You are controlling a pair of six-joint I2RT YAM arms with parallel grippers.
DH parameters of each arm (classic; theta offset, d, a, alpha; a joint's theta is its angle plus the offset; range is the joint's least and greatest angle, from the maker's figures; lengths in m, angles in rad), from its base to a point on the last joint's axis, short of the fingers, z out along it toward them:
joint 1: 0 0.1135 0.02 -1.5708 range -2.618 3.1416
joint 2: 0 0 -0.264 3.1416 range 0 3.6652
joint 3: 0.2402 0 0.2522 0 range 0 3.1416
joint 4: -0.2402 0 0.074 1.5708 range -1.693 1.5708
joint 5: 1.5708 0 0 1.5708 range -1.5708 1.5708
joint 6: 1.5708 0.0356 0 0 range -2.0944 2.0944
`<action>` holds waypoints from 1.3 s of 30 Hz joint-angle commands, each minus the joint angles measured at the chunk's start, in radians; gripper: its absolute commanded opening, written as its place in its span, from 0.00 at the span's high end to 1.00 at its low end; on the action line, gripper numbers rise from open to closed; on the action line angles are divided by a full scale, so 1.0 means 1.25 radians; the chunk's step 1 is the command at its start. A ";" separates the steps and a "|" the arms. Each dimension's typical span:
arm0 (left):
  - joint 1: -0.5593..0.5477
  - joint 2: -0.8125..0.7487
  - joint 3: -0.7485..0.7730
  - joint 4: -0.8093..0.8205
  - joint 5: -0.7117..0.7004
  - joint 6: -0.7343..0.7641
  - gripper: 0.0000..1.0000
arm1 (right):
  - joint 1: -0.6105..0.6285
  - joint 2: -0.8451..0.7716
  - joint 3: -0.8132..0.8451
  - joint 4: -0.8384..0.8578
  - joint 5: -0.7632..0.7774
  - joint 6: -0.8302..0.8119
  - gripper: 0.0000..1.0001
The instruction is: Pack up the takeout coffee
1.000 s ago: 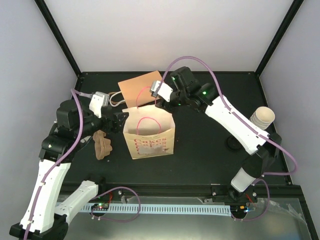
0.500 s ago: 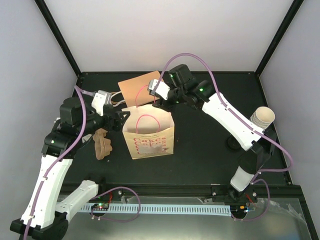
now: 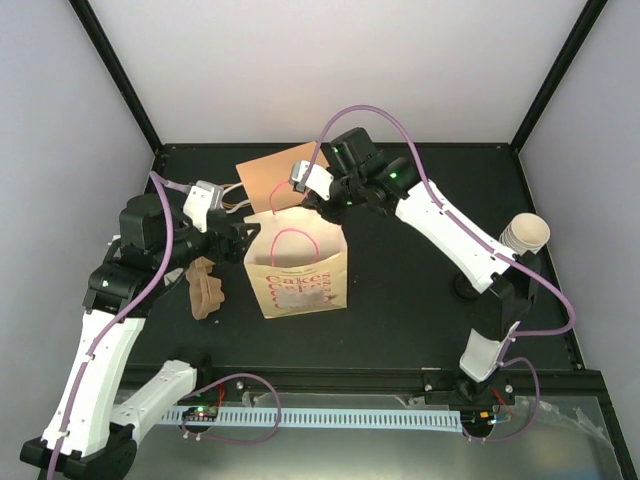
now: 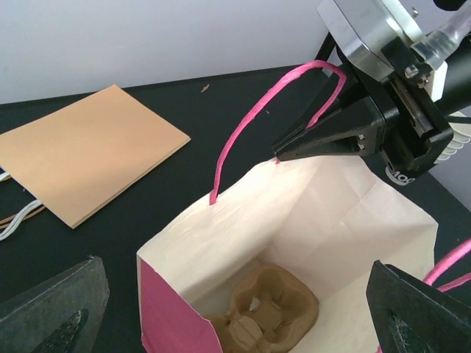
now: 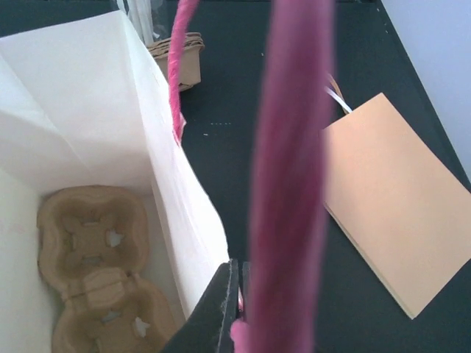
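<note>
Black tabletop (image 3: 420,300) under pale walls carries everything. On it the takeout coffee cup (image 3: 525,234), cream and ribbed, sits at the right edge, well apart from the right claw (image 3: 318,203) and off to that claw's right; nothing grips it. The right claw has its fingers pressed together, pinching the far pink handle (image 4: 254,110) where it meets the rim of the cream paper bag (image 3: 298,270). The bag stands open directly below and in front of that claw, and a brown pulp carrier (image 5: 92,243) lies on its floor. Just behind the right claw, a flat tan sheet (image 3: 280,175) lies on the table. The left claw (image 3: 238,238) is spread wide, holding nothing, right at the bag's left side and looking down into its mouth. A second brown pulp piece (image 3: 205,288) lies near the left claw, on the side towards the arm bases.
</note>
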 commanded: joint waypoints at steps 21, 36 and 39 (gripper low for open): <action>-0.001 -0.006 -0.008 -0.001 0.014 -0.003 0.01 | -0.253 -0.034 0.013 0.048 0.050 0.056 0.98; -0.001 0.003 -0.082 -0.070 -0.047 -0.099 0.01 | -0.271 -0.087 0.002 0.060 0.142 0.078 0.63; -0.002 0.018 -0.094 -0.098 -0.085 -0.122 0.01 | -0.271 -0.125 -0.007 0.069 0.165 0.087 0.44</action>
